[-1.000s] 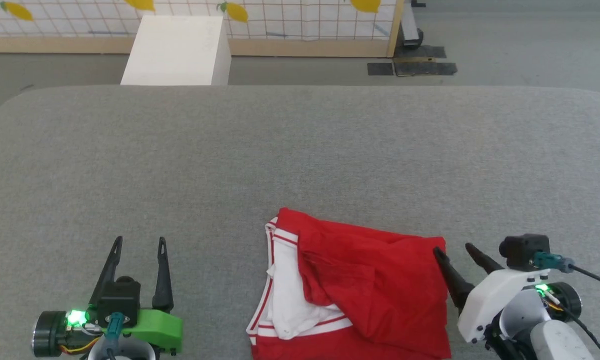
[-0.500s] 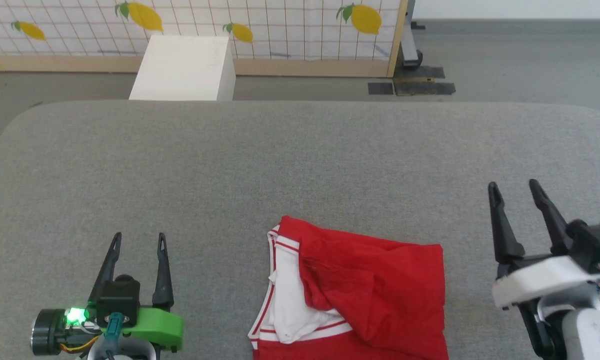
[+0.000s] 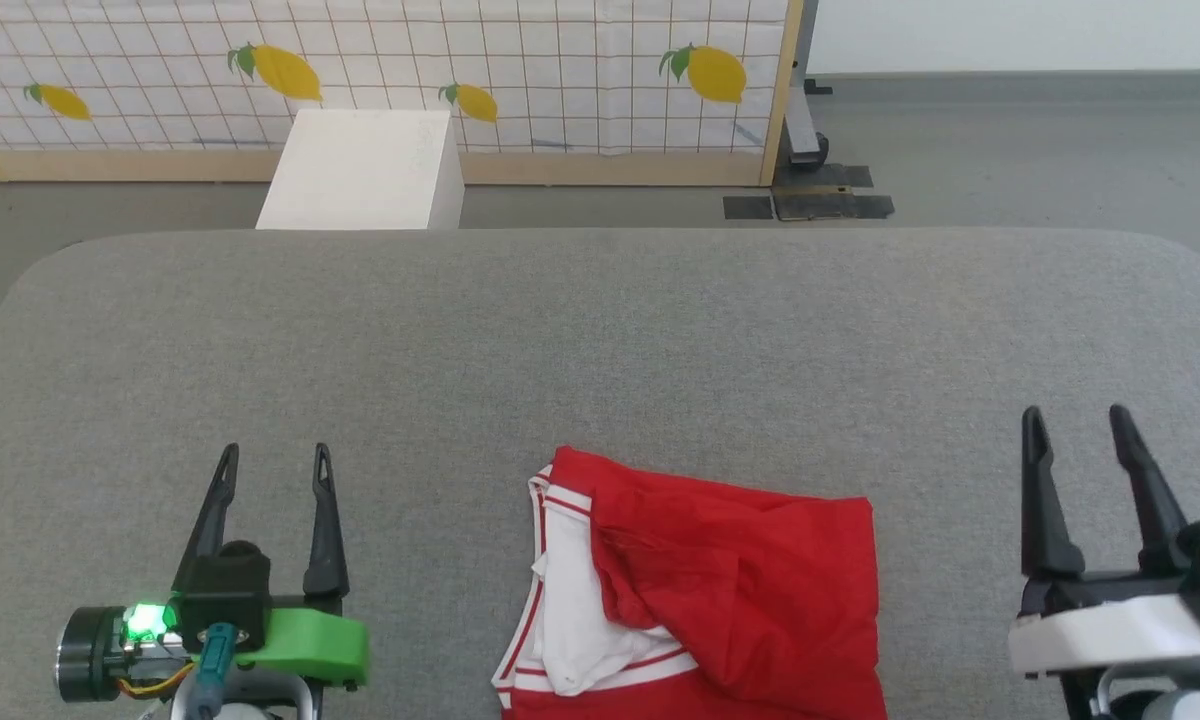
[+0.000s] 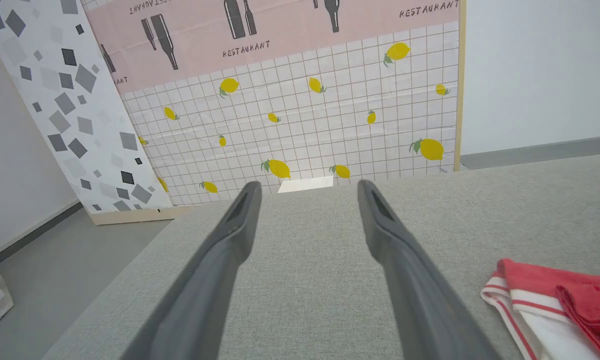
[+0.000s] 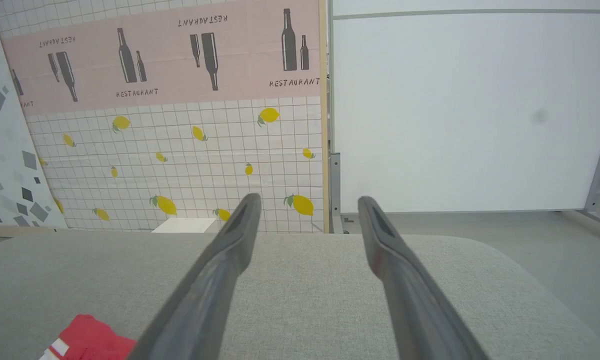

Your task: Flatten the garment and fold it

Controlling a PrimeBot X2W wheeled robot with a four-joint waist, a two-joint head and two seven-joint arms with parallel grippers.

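Observation:
The garment, a red shirt with a white sleeve and red-white striped trim, lies folded in a compact bundle at the near edge of the grey table. A corner of it shows at the lower right of the left wrist view and at the lower left of the right wrist view. My left gripper stands open to the garment's left, nothing between its fingers. Off the garment's right edge my right gripper is open too, clear of the cloth.
A white box stands on the floor beyond the table's far edge. Behind it runs a lemon-patterned panel with a wooden frame. The table's far half is bare grey fabric.
My right gripper has left the garment's right edge, lifted and swung out to the right, fingers now pointing up the view. The camera has tilted up a little. The left gripper has risen a little.

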